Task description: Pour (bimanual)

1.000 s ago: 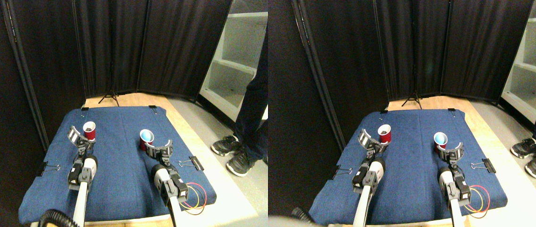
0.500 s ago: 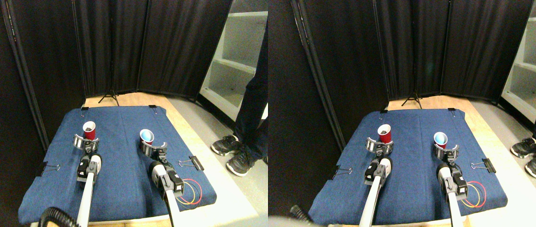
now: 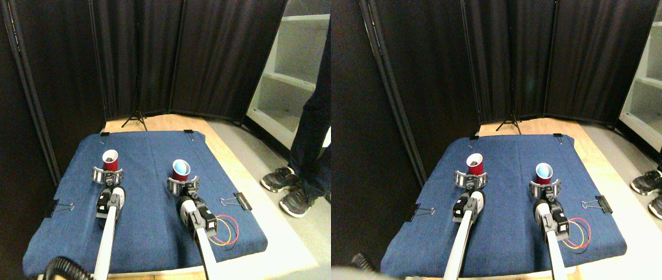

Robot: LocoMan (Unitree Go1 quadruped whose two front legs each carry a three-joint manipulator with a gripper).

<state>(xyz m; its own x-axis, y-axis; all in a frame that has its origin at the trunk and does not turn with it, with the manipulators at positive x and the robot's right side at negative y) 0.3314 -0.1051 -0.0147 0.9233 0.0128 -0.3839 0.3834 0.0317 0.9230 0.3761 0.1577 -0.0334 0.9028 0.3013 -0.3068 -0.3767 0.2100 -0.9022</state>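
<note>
Stereo pair view shows both grippers, left gripper and right gripper, have swung in to bracket your 2 red cups; fingers spread, unclenched, so grasping comes next.

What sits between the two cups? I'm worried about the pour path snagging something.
Nothing visible. Only bare blue cloth lies between the left cup and the right cup. The binder clip sits off to the right, outside that path.
</note>
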